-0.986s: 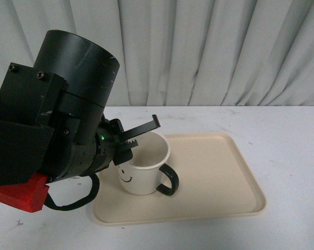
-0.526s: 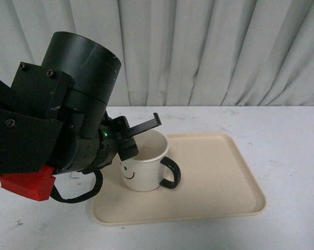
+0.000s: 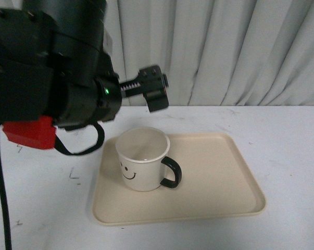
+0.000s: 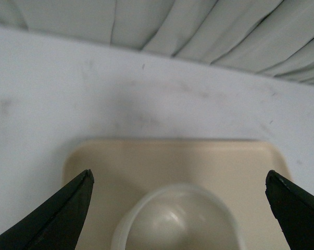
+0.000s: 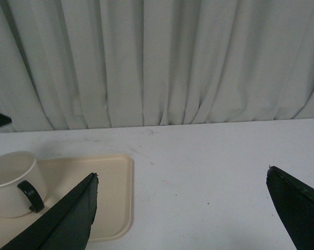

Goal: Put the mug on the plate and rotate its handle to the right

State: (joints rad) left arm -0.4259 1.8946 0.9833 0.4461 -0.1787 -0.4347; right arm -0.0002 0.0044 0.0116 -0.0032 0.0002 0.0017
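The cream-white mug (image 3: 141, 159) stands upright on the left part of the beige plate (image 3: 219, 172), smiley face toward the camera. Its black handle (image 3: 171, 172) points right and a little forward. My left gripper (image 3: 152, 94) hangs open above and behind the mug, clear of it. In the left wrist view the mug's rim (image 4: 172, 221) sits low between the spread fingertips (image 4: 73, 203) of the left gripper (image 4: 180, 179), with the plate (image 4: 146, 161) under it. My right gripper (image 5: 180, 174) is open over bare table, with the mug (image 5: 12, 182) and plate (image 5: 94, 182) off to one side.
A white table (image 3: 281, 135) carries the plate, backed by a pale pleated curtain (image 3: 224, 52). The bulky left arm and its red part (image 3: 29, 133) fill the left of the front view, a black cable (image 3: 0, 198) hanging down.
The left gripper has let go of the mug's rim and risen up and back. The mug's handle has swung a little further right; the mug stays on the plate.
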